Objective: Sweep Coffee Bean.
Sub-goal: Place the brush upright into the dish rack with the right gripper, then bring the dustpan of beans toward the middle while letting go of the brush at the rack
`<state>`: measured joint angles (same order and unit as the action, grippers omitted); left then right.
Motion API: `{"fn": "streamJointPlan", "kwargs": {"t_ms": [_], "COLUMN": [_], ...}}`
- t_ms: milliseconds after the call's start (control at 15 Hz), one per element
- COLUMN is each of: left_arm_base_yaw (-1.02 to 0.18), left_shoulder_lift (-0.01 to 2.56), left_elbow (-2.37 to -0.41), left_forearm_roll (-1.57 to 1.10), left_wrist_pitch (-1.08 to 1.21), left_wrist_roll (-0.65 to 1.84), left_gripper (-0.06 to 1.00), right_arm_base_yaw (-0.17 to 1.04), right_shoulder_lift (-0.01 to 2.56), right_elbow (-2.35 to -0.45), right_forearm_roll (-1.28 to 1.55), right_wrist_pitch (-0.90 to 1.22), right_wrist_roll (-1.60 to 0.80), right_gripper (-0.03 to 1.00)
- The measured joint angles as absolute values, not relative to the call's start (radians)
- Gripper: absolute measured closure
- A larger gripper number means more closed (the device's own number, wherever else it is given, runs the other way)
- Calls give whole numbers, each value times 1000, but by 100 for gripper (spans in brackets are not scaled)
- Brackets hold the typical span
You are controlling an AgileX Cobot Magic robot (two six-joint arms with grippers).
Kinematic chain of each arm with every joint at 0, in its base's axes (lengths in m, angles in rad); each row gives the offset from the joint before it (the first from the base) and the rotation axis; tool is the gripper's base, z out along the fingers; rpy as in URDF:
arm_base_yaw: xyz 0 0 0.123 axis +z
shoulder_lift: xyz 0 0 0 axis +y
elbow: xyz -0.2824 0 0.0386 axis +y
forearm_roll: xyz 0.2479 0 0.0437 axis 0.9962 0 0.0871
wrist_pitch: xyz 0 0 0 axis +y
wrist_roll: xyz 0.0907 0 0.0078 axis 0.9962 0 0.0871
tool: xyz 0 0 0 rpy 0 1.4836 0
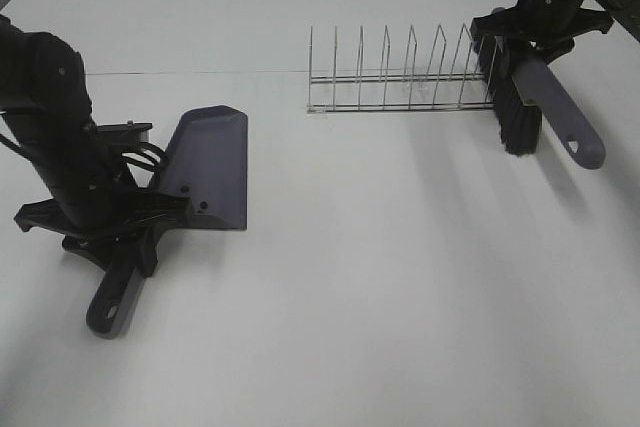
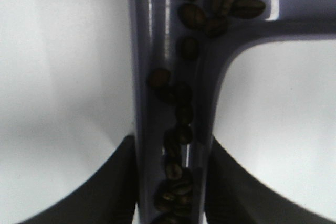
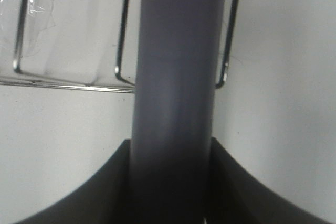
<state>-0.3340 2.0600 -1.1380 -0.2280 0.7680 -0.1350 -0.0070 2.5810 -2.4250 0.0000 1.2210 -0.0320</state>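
Observation:
My left gripper (image 1: 125, 237) is shut on the handle of the grey dustpan (image 1: 208, 167), which rests tilted on the table at the left. In the left wrist view, several coffee beans (image 2: 184, 114) lie along the channel of the dustpan handle (image 2: 157, 35) and in the pan, between my dark fingers (image 2: 113, 187). A few beans show in the exterior view. My right gripper (image 1: 537, 35) is shut on the grey handle of the brush (image 1: 558, 107), held at the back right with its black bristles (image 1: 516, 112) pointing down. The brush handle (image 3: 176, 77) fills the right wrist view.
A wire rack (image 1: 400, 77) stands at the back centre, right beside the brush bristles. It also shows behind the brush handle in the right wrist view (image 3: 123, 35). The white table (image 1: 400, 277) stretches across the front and middle.

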Motion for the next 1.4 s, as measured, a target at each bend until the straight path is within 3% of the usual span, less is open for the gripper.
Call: {"fn": "streamJointPlan", "kwargs": {"t_ms": [533, 600, 733, 867, 1200, 1400], "left_arm_base_yaw": [-334, -334, -334, -334, -334, -340], "left_shoulder_lift": [2060, 2060, 2060, 2060, 2060, 2060], "left_elbow": [-1138, -1138, -1138, -1138, -1138, -1144], "left_forearm_roll": [-228, -228, -228, -228, -228, -285], "left_wrist_pitch": [768, 768, 768, 768, 767, 715], "left_wrist_roll": [-135, -135, -135, -135, -135, -135], "left_gripper": [63, 63, 63, 63, 63, 63], "right_arm_base_yaw": [-12, -12, -18, -20, -20, -11], "right_shoulder_lift": [2584, 2584, 2584, 2583, 2457, 2280], "right_elbow": [-2426, -2427, -2428, -2433, -2452, -2283], "right_forearm_roll": [16, 10, 0, 0, 31, 150], "right_wrist_pitch": [1221, 1221, 1220, 1222, 1220, 1217], "right_wrist_roll": [11, 34, 67, 69, 70, 32], "right_gripper": [69, 62, 37, 25, 23, 23]}}
